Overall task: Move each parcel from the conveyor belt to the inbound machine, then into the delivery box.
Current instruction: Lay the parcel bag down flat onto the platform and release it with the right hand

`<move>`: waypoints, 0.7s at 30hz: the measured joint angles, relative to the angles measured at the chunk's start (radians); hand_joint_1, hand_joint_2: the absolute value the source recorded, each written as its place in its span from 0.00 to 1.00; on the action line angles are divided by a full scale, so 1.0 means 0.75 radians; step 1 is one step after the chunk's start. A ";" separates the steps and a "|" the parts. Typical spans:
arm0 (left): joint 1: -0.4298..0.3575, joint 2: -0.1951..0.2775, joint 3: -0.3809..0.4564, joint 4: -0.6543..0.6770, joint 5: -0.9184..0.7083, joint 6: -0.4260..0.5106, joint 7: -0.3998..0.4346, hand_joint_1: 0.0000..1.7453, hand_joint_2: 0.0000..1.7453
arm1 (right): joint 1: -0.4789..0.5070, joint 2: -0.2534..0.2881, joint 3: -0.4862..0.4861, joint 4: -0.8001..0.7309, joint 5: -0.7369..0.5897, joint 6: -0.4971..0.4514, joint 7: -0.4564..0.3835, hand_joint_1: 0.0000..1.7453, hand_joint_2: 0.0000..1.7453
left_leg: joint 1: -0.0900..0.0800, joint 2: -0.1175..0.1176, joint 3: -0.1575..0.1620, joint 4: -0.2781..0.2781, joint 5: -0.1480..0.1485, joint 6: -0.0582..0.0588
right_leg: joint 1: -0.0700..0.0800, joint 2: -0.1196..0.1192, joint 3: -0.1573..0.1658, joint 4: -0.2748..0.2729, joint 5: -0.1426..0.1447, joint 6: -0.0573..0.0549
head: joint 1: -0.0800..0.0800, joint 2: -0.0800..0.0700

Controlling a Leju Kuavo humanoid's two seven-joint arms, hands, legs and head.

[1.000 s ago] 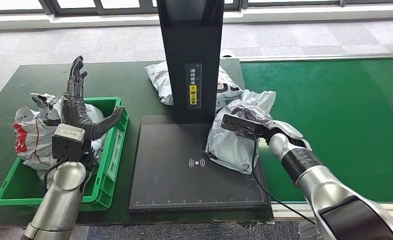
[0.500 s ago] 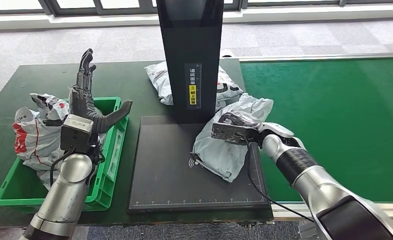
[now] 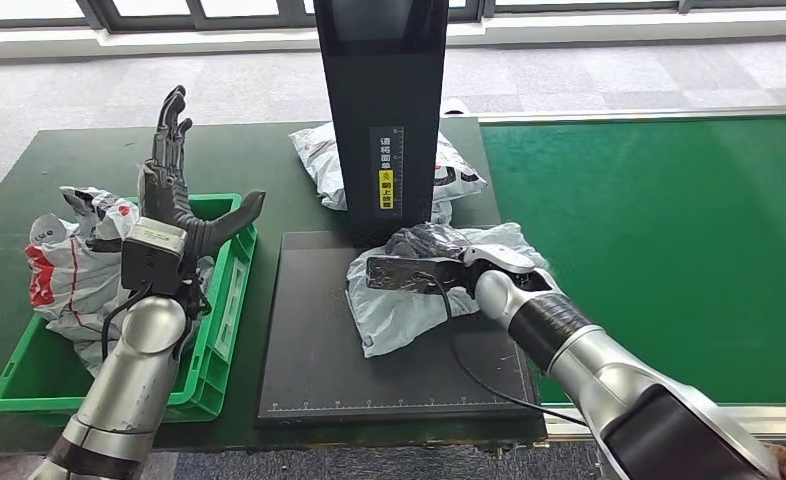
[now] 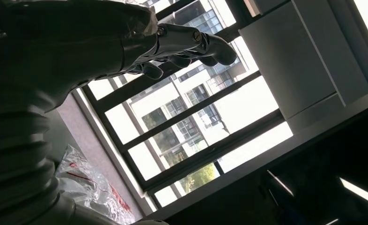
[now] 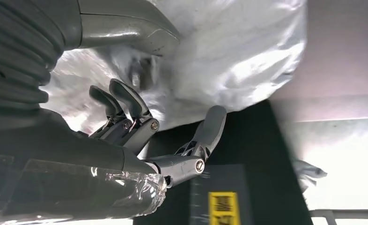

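Flanking dark table — green conveyor belt

The silver left arm rises from the lower left, and its dark many-fingered left hand stands upright with the fingers stretched up and the thumb spread to the side; it holds nothing. The silver right arm reaches in from the lower right, bent toward the middle. Its dark right hand lies low, and its fingers curl into a crumpled grey plastic parcel and grip it.
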 joint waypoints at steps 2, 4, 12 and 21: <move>-0.004 -0.004 -0.005 0.009 0.004 0.001 -0.002 0.00 1.00 | -0.008 0.031 0.016 0.024 -0.003 -0.016 0.018 1.00 1.00 | 0.000 0.000 0.000 0.000 0.000 0.000 | 0.000 0.000 0.000 0.000 0.000 0.000 | 0.000 0.000; -0.007 -0.009 -0.011 0.018 0.007 0.003 -0.006 0.00 1.00 | -0.015 0.059 0.029 0.052 -0.004 -0.031 0.025 1.00 1.00 | 0.000 0.000 0.000 0.000 0.000 0.000 | 0.000 0.000 0.000 0.000 0.000 0.000 | 0.000 0.000; -0.011 -0.013 -0.026 0.034 0.008 0.012 -0.011 0.00 1.00 | -0.024 0.147 0.055 0.158 -0.012 -0.071 0.035 1.00 1.00 | 0.000 0.000 0.000 0.000 0.000 0.000 | 0.000 0.000 0.000 0.000 0.000 0.000 | 0.000 0.000; -0.028 -0.025 -0.036 0.050 0.015 0.010 -0.007 0.00 1.00 | -0.036 0.227 0.078 0.211 0.000 -0.093 0.055 1.00 1.00 | 0.000 0.000 0.000 0.000 0.000 0.000 | 0.000 0.000 0.000 0.000 0.000 0.000 | 0.000 0.000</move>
